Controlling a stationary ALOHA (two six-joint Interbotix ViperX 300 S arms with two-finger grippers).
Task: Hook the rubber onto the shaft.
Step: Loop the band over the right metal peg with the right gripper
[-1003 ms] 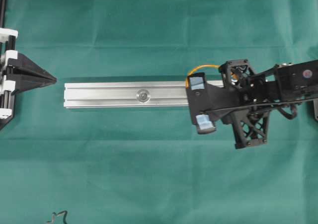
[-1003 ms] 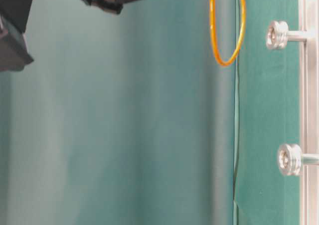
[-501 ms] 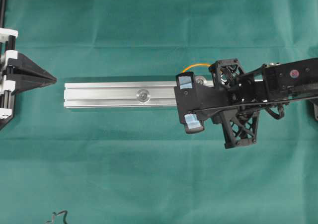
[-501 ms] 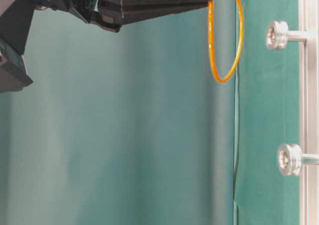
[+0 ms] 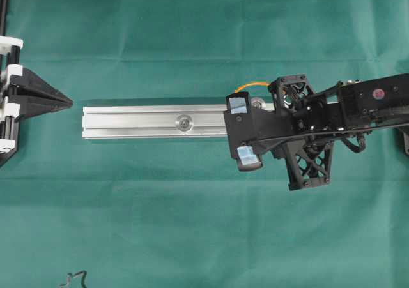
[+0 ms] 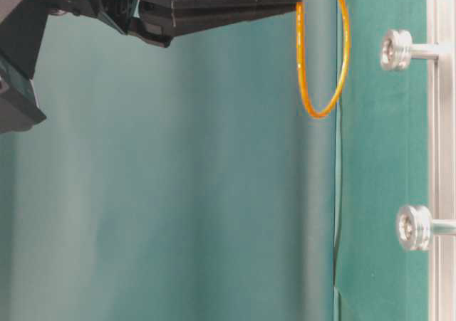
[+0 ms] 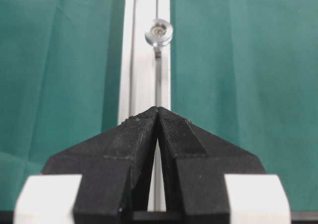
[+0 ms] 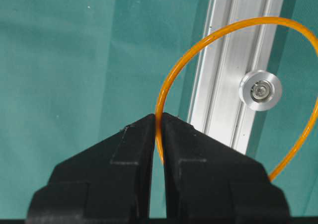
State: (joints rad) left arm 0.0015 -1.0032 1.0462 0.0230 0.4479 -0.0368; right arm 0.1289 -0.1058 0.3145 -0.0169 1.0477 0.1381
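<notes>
- From the right wrist camera, nearest the lens, the right gripper has its two matte black, ridged jaws pressed together on the rubber, pinching one thin strand of it at the very tips.
- The rubber is a slim, glossy orange loop that opens out beyond the jaws into a near-circle; in that view it rings the shaft without clearly touching it.
- The shaft is a short silver peg with a round, grooved head and a screw at its centre, standing on the aluminium rail.
- The rail is a long, straight, brushed-metal profile with lengthwise slots, lying on a wrinkled green cloth.
- In the table-level view the rubber hangs free beside the rail, apart from the nearest peg head; a second peg sits further along the rail.
- Overhead, the right gripper is over the rail's right half, the second peg near the rail's middle.
- Off the rail's left end, the left gripper has its wedge-shaped black jaws pressed together on nothing.
- A small dark wire squiggle lies far from the rail, at the cloth's lower left.
</notes>
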